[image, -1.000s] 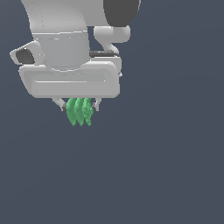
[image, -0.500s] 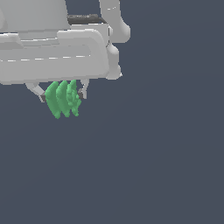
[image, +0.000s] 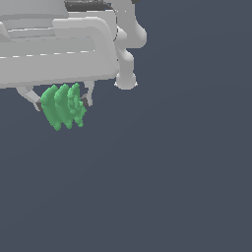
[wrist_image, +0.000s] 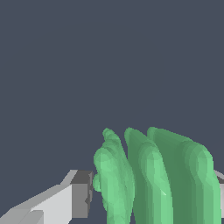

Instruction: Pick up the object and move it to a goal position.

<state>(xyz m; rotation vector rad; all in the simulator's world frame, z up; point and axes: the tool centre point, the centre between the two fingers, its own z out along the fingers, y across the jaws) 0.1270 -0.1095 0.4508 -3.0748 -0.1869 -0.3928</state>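
The plain dark grey-blue background (image: pixel 187 172) fills most of both views, and no surface edge or marking can be made out on it. The white arm (image: pixel 54 49) is seen in the upper part of the exterior view, toward that view's left, with a broad horizontal body and a rounded link (image: pixel 127 54) descending on its right-hand side. Beneath the body, the gripper (image: pixel 61 102) is shown with its two thin fingers clamped on the object (image: pixel 63 106), one dark-tipped finger (image: pixel 33 97) being pressed against each outer side. The object is a bright green lumpy item of three parallel ridged lobes; it is held between the fingers and hangs below the arm body, apart from everything else. In the wrist view, the object (wrist_image: pixel 153 179) is seen close up, with one white finger and its dark pad (wrist_image: pixel 81 194) touching the outermost lobe.
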